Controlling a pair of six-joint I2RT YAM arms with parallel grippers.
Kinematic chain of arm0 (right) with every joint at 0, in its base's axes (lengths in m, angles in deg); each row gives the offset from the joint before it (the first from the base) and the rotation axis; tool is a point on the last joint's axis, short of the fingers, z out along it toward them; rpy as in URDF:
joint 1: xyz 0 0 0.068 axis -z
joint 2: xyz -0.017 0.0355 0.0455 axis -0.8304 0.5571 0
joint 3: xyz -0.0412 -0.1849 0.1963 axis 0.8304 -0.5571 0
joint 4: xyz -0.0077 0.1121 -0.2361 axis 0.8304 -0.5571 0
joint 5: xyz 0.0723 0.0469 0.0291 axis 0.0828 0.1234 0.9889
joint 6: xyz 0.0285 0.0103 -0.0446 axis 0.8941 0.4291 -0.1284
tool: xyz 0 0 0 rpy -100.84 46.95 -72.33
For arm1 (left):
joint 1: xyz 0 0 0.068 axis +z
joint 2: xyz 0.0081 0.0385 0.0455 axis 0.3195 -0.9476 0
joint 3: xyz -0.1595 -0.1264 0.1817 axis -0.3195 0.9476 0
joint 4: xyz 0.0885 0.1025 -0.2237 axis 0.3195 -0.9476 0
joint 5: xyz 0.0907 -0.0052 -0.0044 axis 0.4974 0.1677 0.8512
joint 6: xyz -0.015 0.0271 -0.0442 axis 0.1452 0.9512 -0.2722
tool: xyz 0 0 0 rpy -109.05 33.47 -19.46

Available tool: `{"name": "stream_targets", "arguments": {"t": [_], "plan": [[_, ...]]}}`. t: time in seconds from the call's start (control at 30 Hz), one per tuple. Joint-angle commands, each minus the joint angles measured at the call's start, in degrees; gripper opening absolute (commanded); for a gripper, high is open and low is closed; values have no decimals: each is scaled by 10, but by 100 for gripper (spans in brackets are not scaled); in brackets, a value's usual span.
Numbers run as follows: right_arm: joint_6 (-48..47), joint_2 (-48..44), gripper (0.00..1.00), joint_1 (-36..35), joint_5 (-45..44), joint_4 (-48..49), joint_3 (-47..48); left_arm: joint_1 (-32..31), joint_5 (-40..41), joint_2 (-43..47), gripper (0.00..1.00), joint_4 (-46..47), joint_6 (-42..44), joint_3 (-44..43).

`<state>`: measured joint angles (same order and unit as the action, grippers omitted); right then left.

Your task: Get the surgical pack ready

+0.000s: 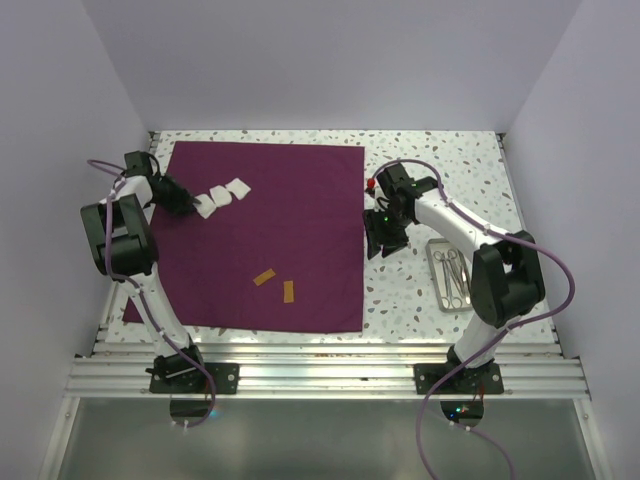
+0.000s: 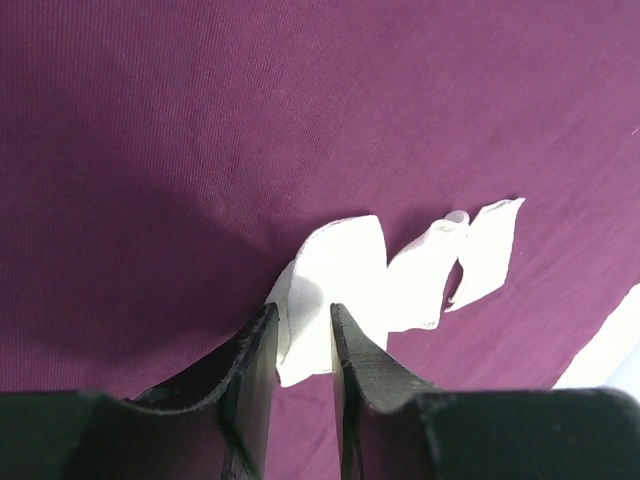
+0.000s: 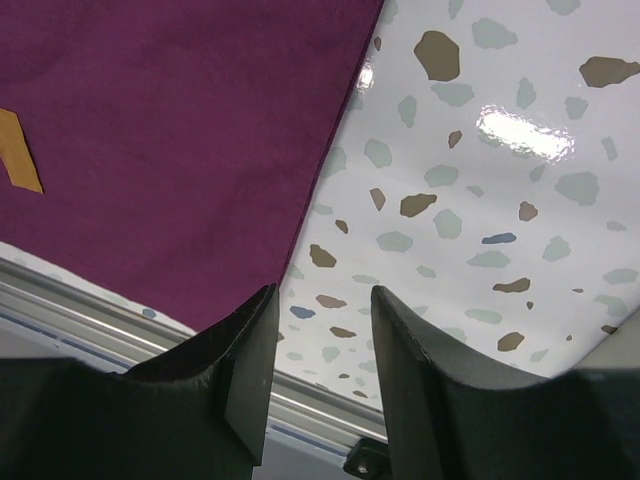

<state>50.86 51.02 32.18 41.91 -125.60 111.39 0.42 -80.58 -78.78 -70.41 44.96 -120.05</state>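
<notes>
The surgical pack is a large plum-purple cloth (image 1: 260, 240) spread flat as a square sheet on the table. Three small white gauze pieces (image 1: 222, 196) lie in a row near its far left part. My left gripper (image 1: 190, 203) is at the left end of that row. In the left wrist view its fingers (image 2: 302, 310) stand slightly apart, with the nearest gauze piece (image 2: 345, 280) lying loose between them. My right gripper (image 1: 378, 243) hovers open and empty beside the cloth's right edge (image 3: 330, 150).
Two small orange strips (image 1: 265, 277) (image 1: 289, 291) lie on the cloth's near half. A silver metal tray (image 1: 431, 262) holding instruments (image 1: 453, 272) sits on the speckled table (image 1: 430, 160) right of the right gripper. White walls enclose the table on three sides.
</notes>
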Motion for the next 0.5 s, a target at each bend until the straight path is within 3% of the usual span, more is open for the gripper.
{"name": "stream_targets", "arguments": {"t": [0.0, 0.47], "plan": [[-6, 1, 46, -1, 13, 4, 17, -3, 10, 25, 31, -7, 10, 5], [-7, 10, 46, -1, 15, 5, 22, -18, 23, 22, 36, 3, 3, 21]]}}
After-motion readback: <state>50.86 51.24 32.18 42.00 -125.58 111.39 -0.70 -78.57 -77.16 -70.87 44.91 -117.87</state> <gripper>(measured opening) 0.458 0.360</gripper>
